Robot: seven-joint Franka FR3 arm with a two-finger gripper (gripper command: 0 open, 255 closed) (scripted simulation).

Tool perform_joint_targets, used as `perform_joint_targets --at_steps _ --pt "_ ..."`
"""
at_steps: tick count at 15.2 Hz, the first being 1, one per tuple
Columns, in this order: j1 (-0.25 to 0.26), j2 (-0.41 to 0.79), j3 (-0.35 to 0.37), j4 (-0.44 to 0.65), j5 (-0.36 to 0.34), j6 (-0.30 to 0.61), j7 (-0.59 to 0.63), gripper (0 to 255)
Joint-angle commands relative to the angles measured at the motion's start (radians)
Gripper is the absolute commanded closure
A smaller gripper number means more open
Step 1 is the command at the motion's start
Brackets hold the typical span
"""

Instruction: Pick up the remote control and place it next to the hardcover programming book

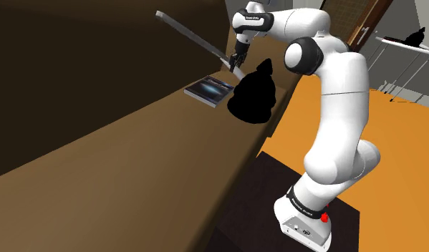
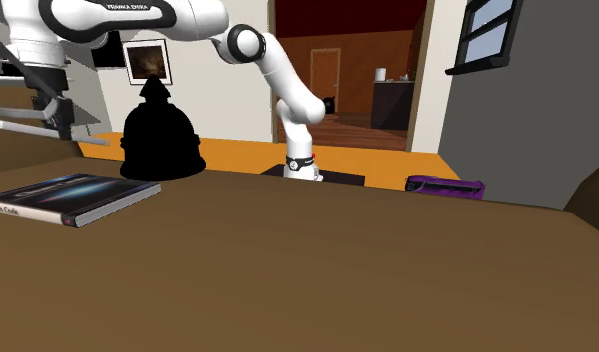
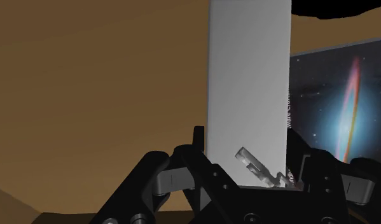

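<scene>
The remote control (image 1: 195, 39) is a long, flat grey slab, held up in the air by one end in my gripper (image 1: 236, 64), which is shut on it. It sticks out tilted over the brown table (image 1: 134, 165). In the wrist view the remote (image 3: 249, 89) runs straight away from the gripper (image 3: 246, 173), with the table close beneath it. The hardcover book (image 1: 209, 89) with a dark galaxy cover lies flat on the table just below the gripper; part of it (image 3: 335, 102) shows beside the remote. From the second exterior view the remote (image 2: 47, 130) hangs above the book (image 2: 72, 195).
A black bell-shaped object (image 1: 254, 93) stands on the table right beside the book, close under my arm; it rises behind the book (image 2: 162, 135) in the second exterior view. A purple case (image 2: 445, 186) lies at the table's far edge. Orange floor (image 1: 392, 179) surrounds the stand.
</scene>
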Motion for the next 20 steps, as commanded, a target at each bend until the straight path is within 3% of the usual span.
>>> perform_joint_targets --at_steps 1,3,4,6,10,20 --pt "-0.03 0.062 -0.003 0.106 0.008 -0.045 -0.027 255" --pt "-0.068 0.165 -0.003 0.283 0.018 -0.119 -0.052 255" --pt "-0.109 0.322 0.001 0.562 0.027 -0.241 -0.065 255" --pt "-0.102 0.276 0.0 0.452 0.025 -0.177 -0.07 255" --pt "-0.095 0.24 -0.002 0.333 0.025 -0.095 -0.075 255" --pt "-0.085 0.22 -0.002 0.164 0.027 0.054 -0.084 255"
